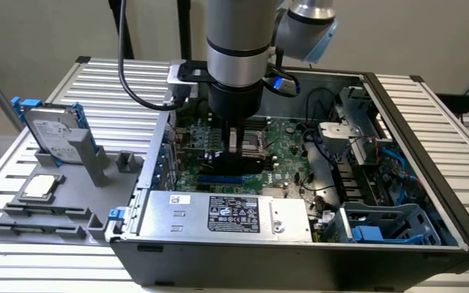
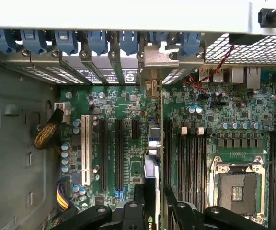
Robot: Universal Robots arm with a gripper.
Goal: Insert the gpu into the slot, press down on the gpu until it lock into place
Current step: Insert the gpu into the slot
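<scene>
Gripper is clenched on the gpu, held edge-on between its fingers, and we find it low inside the case, directly over the motherboard. In the exterior view the slot is hidden beneath the gripper and the held card. We cannot tell whether the card's contacts have entered it. We judge misalignment the chief risk: a card tilted or offset along the slot would bear on the plastic wall instead of the groove, and downward force could then bend the board or leave it unlocked. The end bracket sits tight among the blue retention clips and could catch there. Room is narrow: black expansion slots flank one side, memory slots the other. In the exterior view the power supply closes off six o'clock and cables lie at three o'clock, so we judge upward the only free travel.
</scene>
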